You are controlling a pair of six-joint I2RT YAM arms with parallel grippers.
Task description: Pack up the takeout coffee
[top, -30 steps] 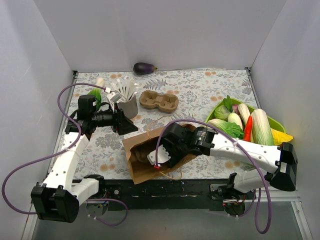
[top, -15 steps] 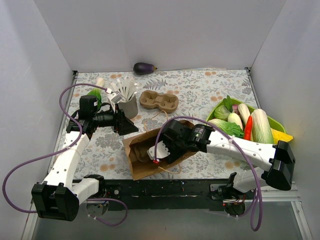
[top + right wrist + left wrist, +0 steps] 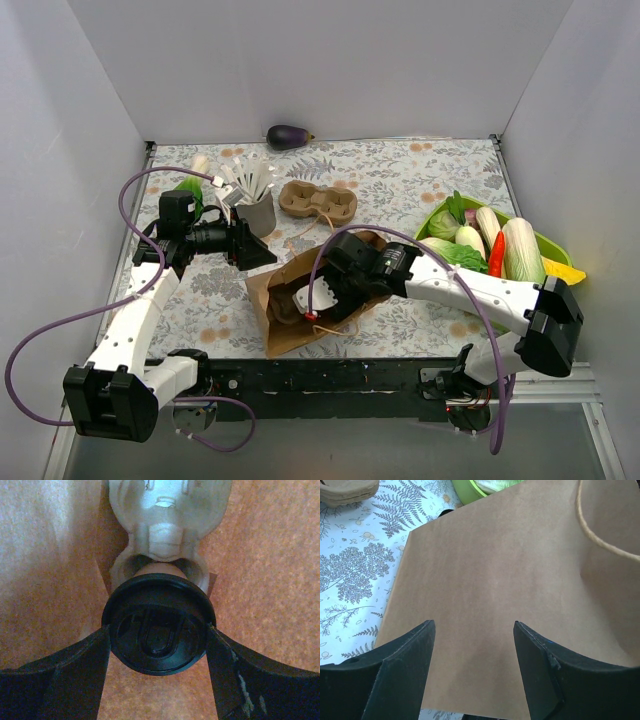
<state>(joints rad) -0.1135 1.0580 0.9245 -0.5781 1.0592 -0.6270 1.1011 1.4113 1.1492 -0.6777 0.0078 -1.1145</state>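
Observation:
The takeout coffee (image 3: 159, 645) shows its round black lid in the right wrist view, with a little tan cup wall above it. My right gripper (image 3: 157, 629) is shut on the lid, a finger pressing each side. It reaches into the mouth of a brown paper bag (image 3: 290, 335) that stands upright. A pale moulded holder (image 3: 167, 510) sits just beyond the cup inside the bag. In the top view the right gripper (image 3: 305, 300) hides the cup. My left gripper (image 3: 472, 625) is open over the bag's outer paper (image 3: 495, 570), at the bag's far left corner (image 3: 255, 252).
A grey cup of white sticks (image 3: 258, 205) and a brown two-well cardboard carrier (image 3: 318, 202) stand behind the bag. An eggplant (image 3: 288, 135) lies at the back wall. A green basket (image 3: 545, 240) of vegetables fills the right side. White walls close in three sides.
My right arm has swung its wrist a little toward the far side, with the gripper still inside the bag, and the bag's mouth has shifted slightly. The left arm has not moved.

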